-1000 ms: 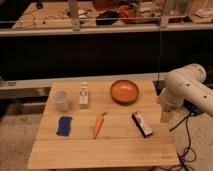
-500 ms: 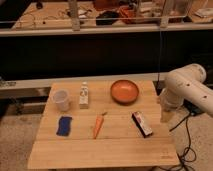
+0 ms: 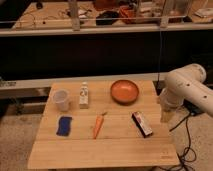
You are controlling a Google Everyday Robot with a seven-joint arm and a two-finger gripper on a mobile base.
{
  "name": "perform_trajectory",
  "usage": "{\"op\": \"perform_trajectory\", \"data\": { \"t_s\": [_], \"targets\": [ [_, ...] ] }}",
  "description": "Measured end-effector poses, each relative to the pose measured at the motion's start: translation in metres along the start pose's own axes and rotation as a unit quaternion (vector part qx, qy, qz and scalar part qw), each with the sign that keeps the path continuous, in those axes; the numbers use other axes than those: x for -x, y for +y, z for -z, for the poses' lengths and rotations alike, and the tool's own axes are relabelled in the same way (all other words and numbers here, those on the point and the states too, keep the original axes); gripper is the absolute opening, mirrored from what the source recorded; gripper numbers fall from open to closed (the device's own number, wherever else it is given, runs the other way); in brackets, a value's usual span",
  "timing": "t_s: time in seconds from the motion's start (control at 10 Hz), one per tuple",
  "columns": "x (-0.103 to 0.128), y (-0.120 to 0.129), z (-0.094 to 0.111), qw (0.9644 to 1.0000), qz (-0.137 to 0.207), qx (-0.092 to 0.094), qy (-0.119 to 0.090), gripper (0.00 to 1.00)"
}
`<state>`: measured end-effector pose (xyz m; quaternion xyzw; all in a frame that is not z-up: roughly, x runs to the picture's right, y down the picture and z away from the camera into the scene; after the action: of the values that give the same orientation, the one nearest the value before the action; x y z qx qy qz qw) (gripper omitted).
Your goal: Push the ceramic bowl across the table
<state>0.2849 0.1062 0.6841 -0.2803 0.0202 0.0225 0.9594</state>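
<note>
Pincer [image 3: 167,115] hangs at the end of the white arm [image 3: 186,89], just off the right edge of the table [image 3: 110,150], pointing down. Cannot tell how far it is open or whether it has hold of anything. It is apart from every item on the table.

Nearest item: a dark snack bar packet [image 3: 142,124] lying flat near the right side, angled, with a light patch on its wrapper; print too small to read.

Ceramic bowl [image 3: 124,91] sits upright at the back of the table, right of centre, up and left of the pincer, touching nothing. Bare table between bowl and pincer.

Left of the bowl: a small white carton [image 3: 84,96] lying flat, label unreadable. Next to that, a translucent white cup [image 3: 61,99] near the back left corner.

Front row: an orange carrot [image 3: 99,125] lying near the middle, green end toward the back; a blue sponge [image 3: 64,126] flat at the left.

Behind the table runs a long grey bench [image 3: 30,86]. Above it is a railed shelf [image 3: 100,29] with cluttered gear and cables.
</note>
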Motion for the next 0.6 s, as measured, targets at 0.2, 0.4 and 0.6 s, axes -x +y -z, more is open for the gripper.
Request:
{"op": "perform_trajectory", "data": {
  "t_s": [0.2, 0.4, 0.6],
  "targets": [
    [0.0000, 0.0000, 0.0000, 1.0000, 0.000, 0.000, 0.000, 0.65],
    [0.0000, 0.0000, 0.0000, 1.0000, 0.000, 0.000, 0.000, 0.65],
    [0.0005, -0.0020, 0.0006, 1.0000, 0.000, -0.002, 0.000, 0.73]
  ]
}}
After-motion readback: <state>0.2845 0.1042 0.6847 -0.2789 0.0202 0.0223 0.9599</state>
